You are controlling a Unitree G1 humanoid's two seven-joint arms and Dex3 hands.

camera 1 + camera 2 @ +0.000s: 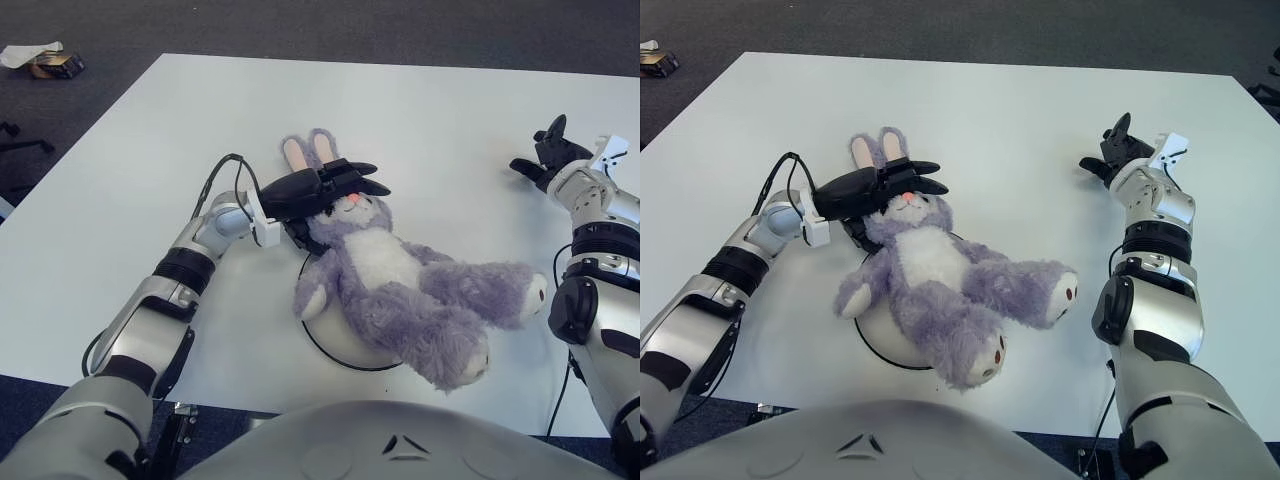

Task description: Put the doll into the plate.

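One fluffy purple plush bunny doll [400, 285] sprawled across the white round plate [335, 345] on the white table [130, 160], my left hand [325, 186] fingers spread over its face, gripping nothing, my right hand [548, 152] open near the table's right edge.

You are in an office or lab room. You see a big white table [430, 110] on dark gray carpet [300, 25], like the floors in work rooms.
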